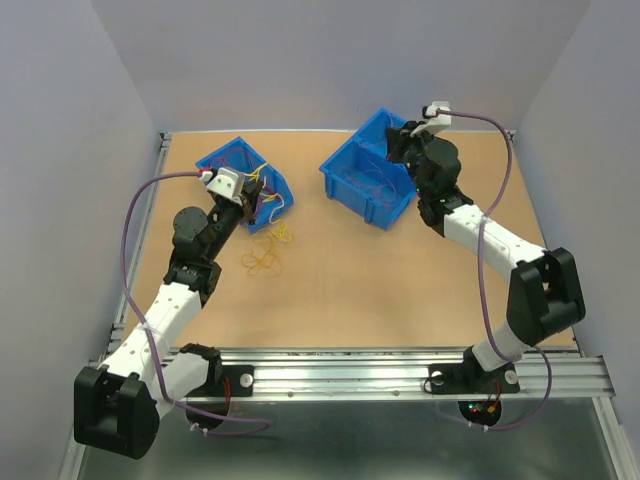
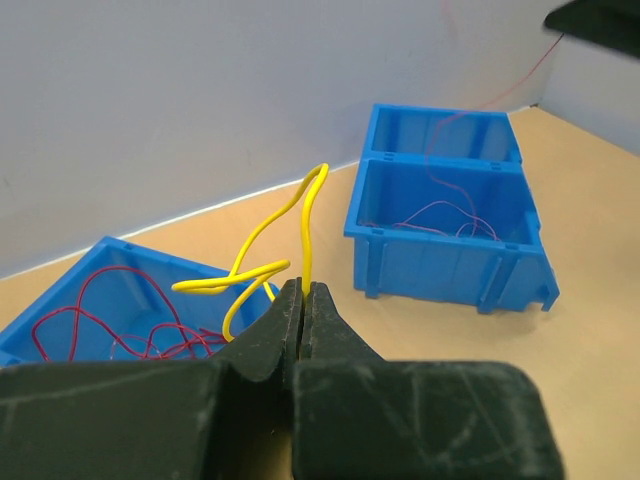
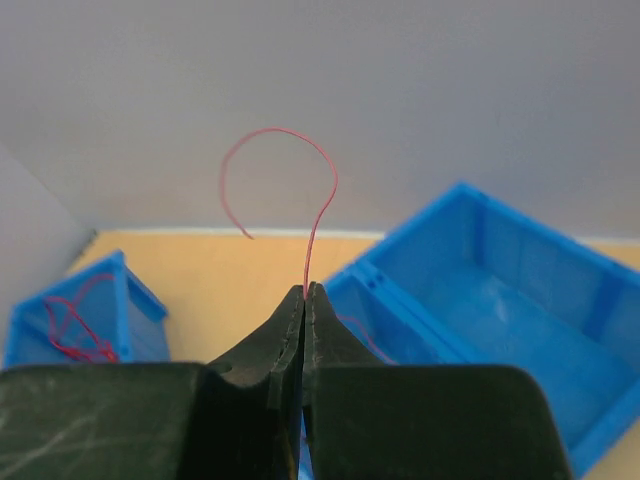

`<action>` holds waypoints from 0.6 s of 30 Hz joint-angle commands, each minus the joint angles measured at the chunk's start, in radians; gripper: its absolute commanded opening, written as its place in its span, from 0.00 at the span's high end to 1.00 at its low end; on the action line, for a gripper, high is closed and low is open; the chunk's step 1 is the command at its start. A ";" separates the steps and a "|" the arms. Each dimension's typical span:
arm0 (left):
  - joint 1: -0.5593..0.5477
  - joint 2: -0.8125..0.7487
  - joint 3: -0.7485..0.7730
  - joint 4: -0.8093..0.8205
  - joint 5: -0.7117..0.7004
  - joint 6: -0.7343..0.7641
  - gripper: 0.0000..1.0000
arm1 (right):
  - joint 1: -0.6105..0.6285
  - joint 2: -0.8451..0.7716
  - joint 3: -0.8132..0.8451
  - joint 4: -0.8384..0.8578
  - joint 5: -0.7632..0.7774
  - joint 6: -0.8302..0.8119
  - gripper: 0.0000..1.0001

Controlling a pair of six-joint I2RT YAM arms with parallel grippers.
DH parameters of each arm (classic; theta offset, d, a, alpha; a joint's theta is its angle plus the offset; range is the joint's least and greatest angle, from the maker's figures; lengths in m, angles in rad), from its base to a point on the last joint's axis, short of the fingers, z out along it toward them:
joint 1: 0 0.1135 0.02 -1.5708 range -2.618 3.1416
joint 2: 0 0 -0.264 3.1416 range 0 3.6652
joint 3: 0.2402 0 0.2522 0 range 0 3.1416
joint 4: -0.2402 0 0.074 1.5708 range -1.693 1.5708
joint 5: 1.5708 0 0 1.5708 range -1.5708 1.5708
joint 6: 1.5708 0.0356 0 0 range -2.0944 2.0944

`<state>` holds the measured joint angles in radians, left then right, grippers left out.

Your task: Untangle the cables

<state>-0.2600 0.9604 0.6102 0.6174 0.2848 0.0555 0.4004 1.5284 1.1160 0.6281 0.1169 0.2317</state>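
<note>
Left pincer [image 2: 303, 290] clamps thin yellow wire [image 2: 304, 240] by left blue plastic bin [image 2: 60, 290]; right pincer [image 3: 305, 293] pinches thin red wire [image 3: 316, 232] over right blue plastic bin [image 3: 520, 290]. Likely sorting step; next release red wire, then grab loose yellow-orange tangle [image 1: 265, 262] on table [image 1: 350, 290].

The left bin [image 1: 225, 153] and right bin [image 1: 355, 190] are solid blue. The worktop [image 1: 380, 290] is plain tan. The left end effector [image 2: 303, 300] and right end effector [image 3: 304, 295] are black. Yellow wire [image 2: 305, 215]; red wire [image 3: 320, 200]; orange-yellow loops [image 1: 263, 263].
</note>
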 commanded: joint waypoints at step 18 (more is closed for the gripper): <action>-0.001 -0.019 0.005 0.065 0.047 0.010 1.00 | 0.005 -0.073 0.044 -0.435 -0.322 -0.129 0.21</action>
<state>-0.2600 0.9417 0.6102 0.6182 0.3134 0.0555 0.4004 1.4570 1.1938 0.1841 0.0666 0.1619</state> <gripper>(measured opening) 0.037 0.761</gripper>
